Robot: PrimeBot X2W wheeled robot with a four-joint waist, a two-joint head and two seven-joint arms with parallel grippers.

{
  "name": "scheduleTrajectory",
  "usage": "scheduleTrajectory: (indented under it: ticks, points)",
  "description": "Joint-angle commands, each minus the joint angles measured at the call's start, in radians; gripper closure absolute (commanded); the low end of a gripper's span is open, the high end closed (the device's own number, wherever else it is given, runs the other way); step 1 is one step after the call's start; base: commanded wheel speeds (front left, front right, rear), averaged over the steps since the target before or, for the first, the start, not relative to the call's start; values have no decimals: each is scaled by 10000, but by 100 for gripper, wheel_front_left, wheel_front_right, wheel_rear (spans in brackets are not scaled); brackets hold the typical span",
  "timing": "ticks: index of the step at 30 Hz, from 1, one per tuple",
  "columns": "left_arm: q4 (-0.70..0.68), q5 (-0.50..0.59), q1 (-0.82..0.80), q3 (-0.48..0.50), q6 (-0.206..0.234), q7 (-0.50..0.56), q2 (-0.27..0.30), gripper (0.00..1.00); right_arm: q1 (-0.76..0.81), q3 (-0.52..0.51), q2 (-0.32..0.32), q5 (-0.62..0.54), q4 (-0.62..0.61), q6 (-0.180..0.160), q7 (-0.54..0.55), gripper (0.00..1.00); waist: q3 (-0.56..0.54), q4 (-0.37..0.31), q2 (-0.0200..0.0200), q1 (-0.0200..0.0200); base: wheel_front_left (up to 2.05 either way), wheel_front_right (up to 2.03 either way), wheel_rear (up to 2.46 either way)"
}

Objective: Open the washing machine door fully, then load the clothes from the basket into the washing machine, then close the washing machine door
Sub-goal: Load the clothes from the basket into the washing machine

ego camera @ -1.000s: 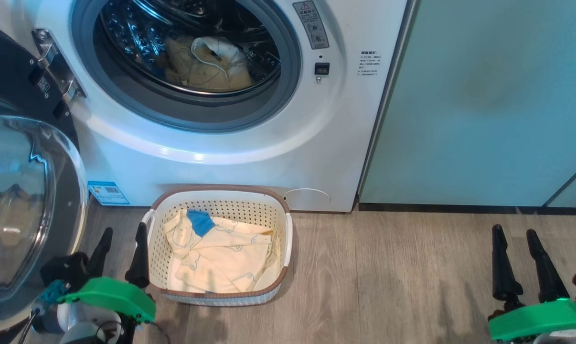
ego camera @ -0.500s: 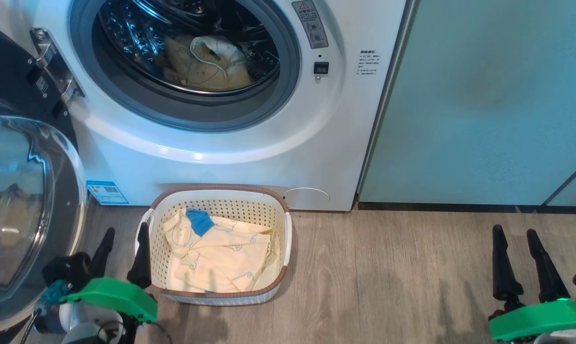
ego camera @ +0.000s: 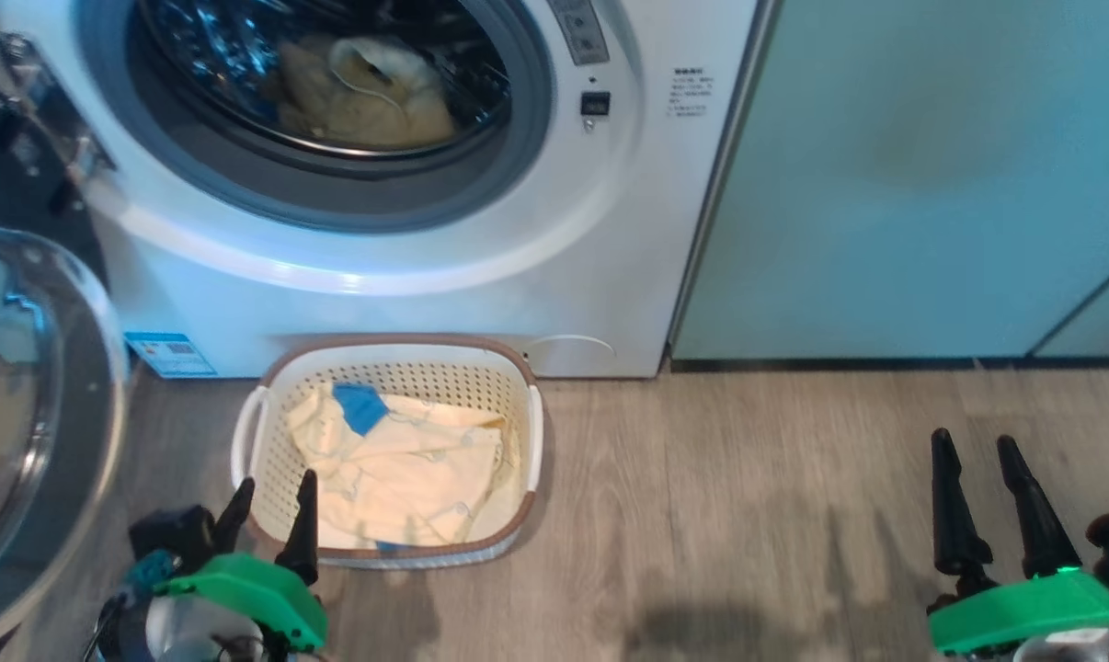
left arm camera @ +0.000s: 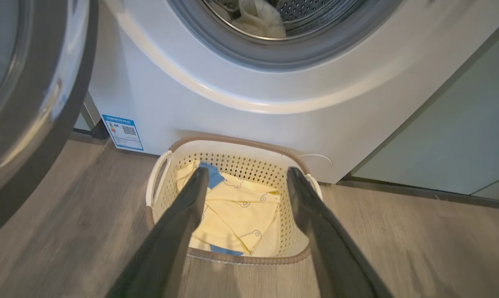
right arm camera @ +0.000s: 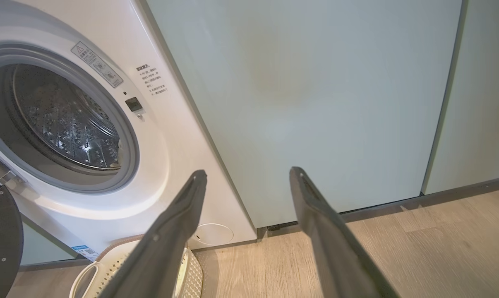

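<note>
washing machine door swung open at left, glass bowl facing out. washing machine drum exposed; one pale yellow garment lies inside. basket on wood floor, just in front of washer, holds clothes, yellow with blue patch. left gripper fingers spread, empty, tips at basket's near left corner; contact unclear. right gripper spread, empty, well apart to right, before pale green cabinet.
</note>
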Motion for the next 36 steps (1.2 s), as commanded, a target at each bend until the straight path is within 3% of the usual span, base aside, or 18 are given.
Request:
scheduleTrajectory:
  ticks: [1,7,11,20,36]
  points:
    - [-51,4,-697,218,-13,-65,254,0,-485,207,-105,58,-340,2,-67,0,281,-244,0,0,0,0,0]
    - [1646,-92,-1810,-516,-13,-8,576,0,-852,257,-18,133,-363,2,-67,0,1289,-954,0,0,0,0,0]
    - [2833,-218,-2905,-1151,-13,349,1119,0,-1192,290,90,199,-448,2,-67,0,2293,-1443,0,0,0,0,0]
    - [4503,-307,-4722,-2232,-13,793,1953,0,-1752,341,255,317,-583,2,-67,0,3888,-1931,0,0,0,0,0]
    - [7096,-7,-8385,-3775,-13,1353,2642,0,-2893,205,335,310,-961,2,-67,0,6613,-1736,0,0,0,0,0]
